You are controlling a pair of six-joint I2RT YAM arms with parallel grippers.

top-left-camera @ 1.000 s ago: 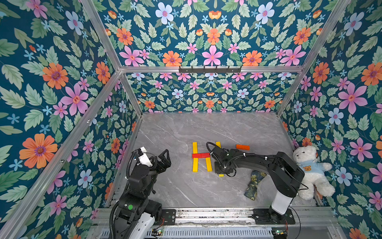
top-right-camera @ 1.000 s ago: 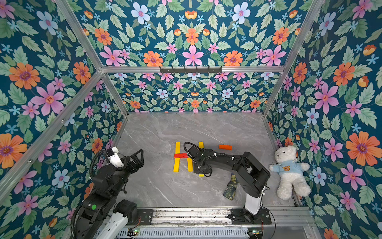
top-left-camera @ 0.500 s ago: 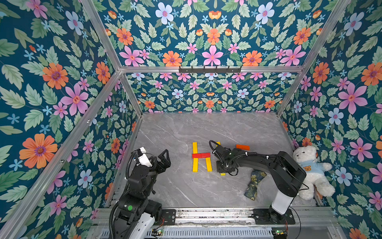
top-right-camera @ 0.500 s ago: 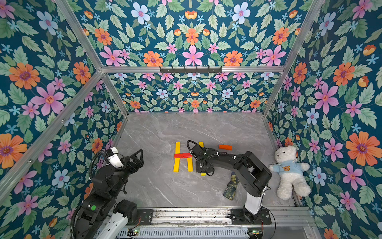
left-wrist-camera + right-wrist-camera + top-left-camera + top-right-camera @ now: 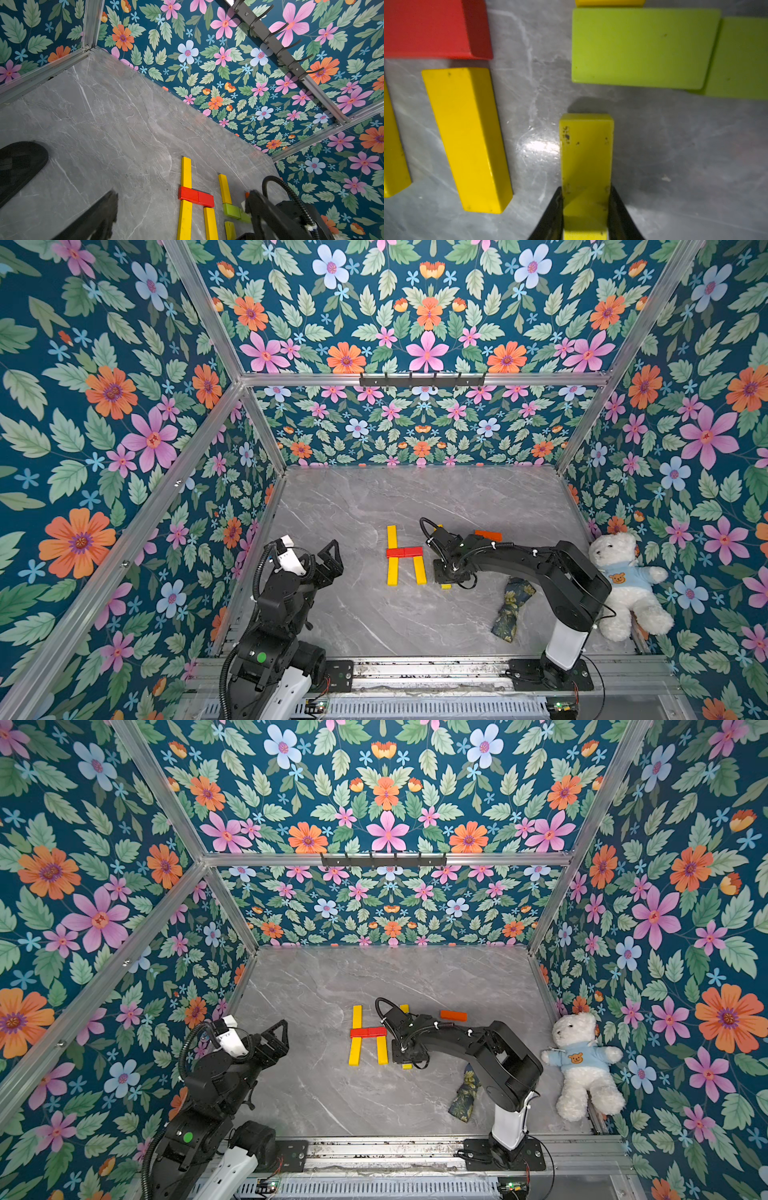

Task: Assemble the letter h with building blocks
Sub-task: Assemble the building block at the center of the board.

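While our right gripper (image 5: 585,193) clamps the short glossy yellow block (image 5: 586,149), overshooting could knock the flat lime-green blocks (image 5: 641,47) askew.

Reaches with the right arm (image 5: 519,560) low and long from its base toward the middle, elbow bent close to the base, forearm near level, wrist turned down. Clamps the right gripper (image 5: 585,188) around the middle of a yellow block (image 5: 586,149), fingers (image 5: 553,216) pressed against both long sides. Holds the left arm (image 5: 282,597) folded upright over its base, left gripper (image 5: 330,562) raised and pointing forward, jaws apart, nothing between them.
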